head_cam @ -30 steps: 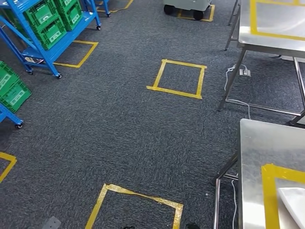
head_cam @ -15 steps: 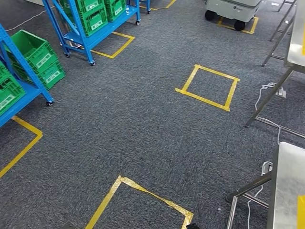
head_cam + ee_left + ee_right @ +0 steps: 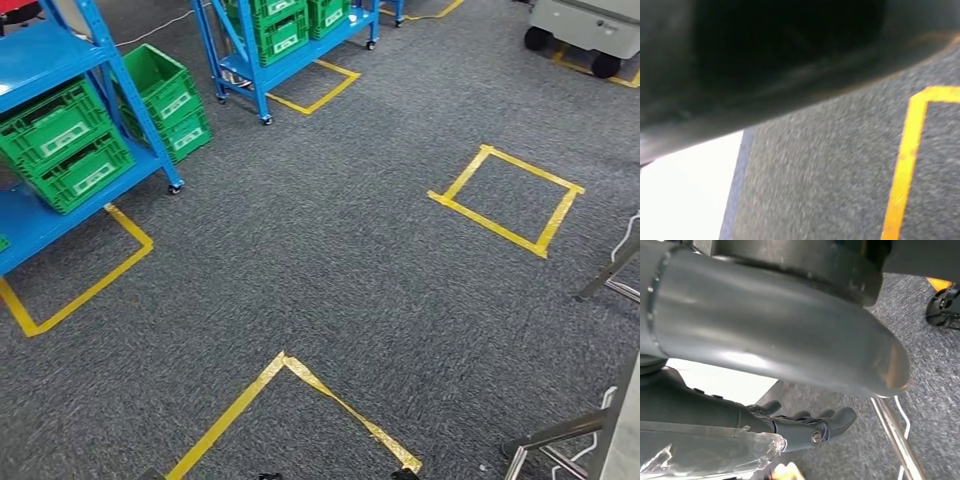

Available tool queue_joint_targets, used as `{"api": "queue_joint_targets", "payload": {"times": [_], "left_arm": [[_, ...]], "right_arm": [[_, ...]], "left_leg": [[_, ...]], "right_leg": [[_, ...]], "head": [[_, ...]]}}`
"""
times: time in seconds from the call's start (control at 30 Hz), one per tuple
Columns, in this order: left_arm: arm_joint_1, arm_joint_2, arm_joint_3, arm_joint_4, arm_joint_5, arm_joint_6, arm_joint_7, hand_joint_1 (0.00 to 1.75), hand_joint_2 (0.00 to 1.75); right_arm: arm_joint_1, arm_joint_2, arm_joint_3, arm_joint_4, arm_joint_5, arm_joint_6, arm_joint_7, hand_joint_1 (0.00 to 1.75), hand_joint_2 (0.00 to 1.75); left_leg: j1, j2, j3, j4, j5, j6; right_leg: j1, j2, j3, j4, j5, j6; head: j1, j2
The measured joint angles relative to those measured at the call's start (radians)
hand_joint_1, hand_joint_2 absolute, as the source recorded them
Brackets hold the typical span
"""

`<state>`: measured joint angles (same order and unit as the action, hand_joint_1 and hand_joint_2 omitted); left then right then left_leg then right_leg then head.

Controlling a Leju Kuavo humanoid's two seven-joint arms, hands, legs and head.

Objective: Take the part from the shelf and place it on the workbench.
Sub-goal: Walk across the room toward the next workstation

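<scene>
While the head view looks down on grey carpet point(image 3: 317, 260), a blue shelf point(image 3: 38, 55) is seen at the left edge, with green crates point(image 3: 64, 145) on its lower tier only. A second shelf point(image 3: 302, 68), also loaded with crates, stands farther back. The part itself cannot be made out, and which crate holds it cannot be told. Yellow tape point(image 3: 90, 290) is laid on the carpet around the near shelf's foot; one tape square point(image 3: 502, 228) lies to the right, and a tape corner point(image 3: 332, 400) is seen at the bottom edge. A white cart point(image 3: 596, 25) is parked at the top right corner, and a leg of the workbench point(image 3: 558, 432) is cut off at the bottom right corner.

From the left wrist, blurred carpet point(image 3: 810, 175) and a tape line point(image 3: 904, 160) are shown; the left hand's state cannot be told.

From the right wrist, the right hand point(image 3: 810, 427) is seen with its fingers stretched out and slightly apart, nothing gripped between them. Clear crinkled film point(image 3: 715, 452) lies along the wrist behind them. A metal leg point(image 3: 896, 437) crosses the carpet beyond the hand.
</scene>
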<state>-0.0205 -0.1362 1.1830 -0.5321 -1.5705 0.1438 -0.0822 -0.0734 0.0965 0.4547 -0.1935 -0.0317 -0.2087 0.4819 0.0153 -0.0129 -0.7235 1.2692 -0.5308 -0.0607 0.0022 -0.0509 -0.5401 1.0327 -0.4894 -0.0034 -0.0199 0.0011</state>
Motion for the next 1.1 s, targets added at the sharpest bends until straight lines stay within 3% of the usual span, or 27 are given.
{"api": "queue_joint_targets", "payload": {"times": [0.03,0.13,0.17,0.23,0.27,0.33,0.4,0.47,0.5,0.57,0.63,0.7,0.77,0.83,0.9,0.97,1.0,1.03,1.1], "left_arm": [[0.002,0.0,0.0,0.001,0.0,0.0,0.0,0.0,0.0],[-0.002,0.003,0.0,0.003,0.0,0.0,0.0,0.0,0.0],[-0.004,0.004,0.0,0.003,0.0,0.0,0.0,0.0,0.0],[-0.002,0.005,0.0,0.004,0.0,0.001,0.0,0.0,0.0],[0.0,0.006,0.0,0.004,0.0,0.001,0.0,0.0,0.0],[0.001,0.005,0.0,0.005,0.0,0.001,0.0,0.0,0.0],[-0.003,0.005,0.0,0.006,0.0,0.002,0.0,0.0,0.0],[-0.004,0.005,0.0,0.007,0.0,0.002,0.0,0.0,0.0],[-0.003,0.005,0.0,0.008,0.0,0.002,0.0,0.0,0.0],[-0.002,0.005,0.0,0.01,0.0,0.002,0.0,0.0,0.0],[-0.003,0.006,0.0,0.011,0.0,0.003,0.0,0.0,0.0],[-0.002,0.008,0.0,0.011,0.0,0.003,0.0,0.0,0.0],[0.004,0.008,0.001,0.011,0.0,0.003,0.0,0.0,0.0],[0.007,0.007,0.001,0.013,0.0,0.003,0.0,0.0,0.0],[0.001,0.006,0.002,0.014,0.0,0.003,0.0,0.0,0.0],[-0.003,0.006,0.002,0.015,0.0,0.003,0.0,0.0,0.0],[-0.002,0.006,0.002,0.015,0.0,0.003,0.0,0.0,0.0],[-0.001,0.006,0.002,0.016,0.0,0.003,0.0,0.0,0.0],[0.0,0.007,0.002,0.016,0.0,0.003,0.0,0.0,0.0]], "right_arm": [[-0.001,0.0,0.0,0.0,0.0,0.0,0.0,0.0,0.0],[-0.004,0.0,0.0,0.0,0.0,0.0,0.0,0.0,0.0],[-0.005,0.0,0.0,0.0,0.0,0.0,0.0,0.0,0.0],[-0.008,0.0,0.0,0.0,0.0,0.0,0.0,0.0,0.0],[-0.01,0.0,0.001,0.0,0.0,0.0,0.0,0.0,0.0],[-0.012,0.0,0.001,0.0,0.0,0.0,-0.002,0.0,0.0],[-0.009,0.0,0.001,0.0,0.0,0.0,-0.006,0.0,0.0],[-0.004,0.0,0.001,0.001,0.0,0.0,-0.01,0.0,0.0],[-0.003,0.0,0.001,0.001,0.0,0.0,-0.01,0.0,0.0],[-0.003,0.0,0.001,0.001,0.0,0.0,-0.009,0.0,0.0],[-0.004,0.0,0.001,0.001,0.0,0.0,-0.012,0.0,0.0],[-0.005,0.0,0.001,0.001,0.0,0.0,-0.017,0.0,0.0],[-0.006,0.0,0.001,0.001,0.0,0.0,-0.02,0.0,0.0],[-0.005,0.0,0.001,0.001,0.0,0.0,-0.018,0.0,0.0],[-0.002,0.0,0.001,0.001,0.0,0.0,-0.018,0.0,0.0],[0.001,0.0,0.001,0.001,0.0,0.0,-0.018,0.0,0.0],[0.002,0.0,0.001,0.002,0.0,0.0,-0.018,0.0,0.0],[0.002,0.0,0.001,0.002,0.0,0.0,-0.018,0.0,0.0],[0.0,0.0,0.001,0.002,0.0,0.0,-0.018,0.0,0.0]], "left_leg": [[-0.001,0.007,0.03,-0.046,0.027,0.002],[-0.015,0.07,0.137,-0.233,0.095,0.021],[-0.019,0.082,0.149,-0.26,0.1,0.028],[-0.021,0.066,0.147,-0.27,0.103,0.041],[-0.019,0.054,0.147,-0.273,0.106,0.047],[-0.011,0.032,0.147,-0.28,0.112,0.059],[-0.007,0.008,0.142,-0.281,0.116,0.066],[-0.005,-0.02,0.139,-0.28,0.119,0.067],[-0.004,-0.035,0.138,-0.28,0.121,0.065],[0.0,-0.063,0.138,-0.279,0.124,0.058],[0.002,-0.088,0.134,-0.276,0.128,0.046],[0.002,-0.109,0.126,-0.278,0.135,0.03],[0.006,-0.12,0.12,-0.284,0.144,0.016],[0.003,-0.079,0.099,-0.247,0.117,0.009],[0.0,-0.02,0.044,-0.127,0.047,0.007],[0.0,-0.003,-0.007,-0.005,-0.003,0.006],[0.0,-0.001,-0.01,0.011,-0.001,0.007],[-0.001,0.0,0.007,-0.014,0.019,0.009],[-0.003,0.016,0.083,-0.143,0.079,0.016]], "right_leg": [[0.0,-0.014,0.001,0.0,-0.001,0.0],[0.006,-0.051,0.005,0.002,-0.006,0.008],[0.009,-0.062,0.006,0.002,-0.008,0.012],[0.011,-0.083,0.011,-0.002,-0.009,0.021],[0.009,-0.077,0.012,0.0,-0.012,0.028],[0.005,-0.024,-0.008,0.048,-0.045,0.042],[0.0,0.036,-0.065,0.17,-0.108,0.052],[-0.003,0.048,-0.115,0.271,-0.141,0.057],[-0.005,0.049,-0.117,0.272,-0.13,0.058],[-0.011,0.063,-0.067,0.166,-0.062,0.062],[-0.02,0.104,-0.008,0.04,-0.017,0.064],[-0.021,0.124,0.011,-0.003,-0.014,0.055],[-0.019,0.103,0.013,-0.004,-0.006,0.038],[-0.019,0.079,0.013,-0.007,0.002,0.022],[-0.014,0.05,0.01,-0.009,0.004,0.013],[-0.009,0.022,0.008,-0.009,0.004,0.01],[-0.008,0.011,0.008,-0.009,0.003,0.01],[-0.008,0.001,0.008,-0.009,0.003,0.01],[-0.006,-0.014,0.01,-0.009,0.001,0.013]], "head": [[0.0,0.0],[-0.001,0.0],[0.0,0.0],[0.0,0.0],[0.001,0.0],[0.005,0.0],[0.01,0.0],[0.012,0.0],[0.012,0.0],[0.012,0.0],[0.014,0.0],[0.017,0.0],[0.017,0.0],[0.011,0.0],[0.004,0.0],[0.003,0.0],[0.003,0.0],[0.003,0.0],[0.003,0.0]]}}
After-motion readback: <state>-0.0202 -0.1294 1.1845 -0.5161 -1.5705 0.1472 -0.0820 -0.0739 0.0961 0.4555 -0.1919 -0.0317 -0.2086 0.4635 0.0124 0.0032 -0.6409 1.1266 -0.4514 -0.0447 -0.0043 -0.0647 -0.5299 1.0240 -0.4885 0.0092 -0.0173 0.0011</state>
